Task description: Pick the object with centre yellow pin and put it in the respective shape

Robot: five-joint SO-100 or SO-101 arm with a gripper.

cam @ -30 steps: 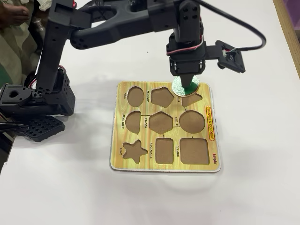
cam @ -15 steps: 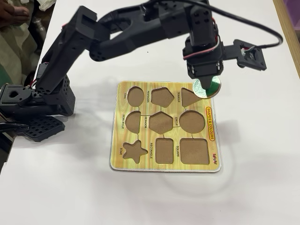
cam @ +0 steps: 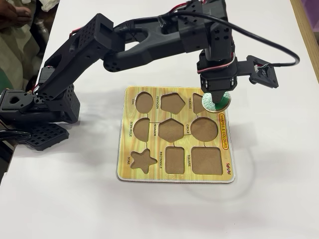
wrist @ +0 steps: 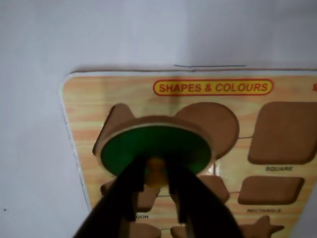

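The object with centre yellow pin is a green disc with a pale wooden rim. My gripper is shut on its yellow knob, holding the disc tilted above the board. In the fixed view the disc hangs under the gripper over the far right corner of the yellow shape board, partly covering the triangle cutout. The round cutout labelled CIRCLE lies just in front of it, empty. In the wrist view that round cutout shows to the right, half hidden behind the disc.
The board holds other empty cutouts: square, rectangle, star, hexagon, semicircle, pentagon, oval. The arm's base stands at the left. A wooden edge runs along the far right.
The gripper has carried the disc to the right along the board's far edge, then a little down and toward the round cutout. It has stayed shut on the knob.
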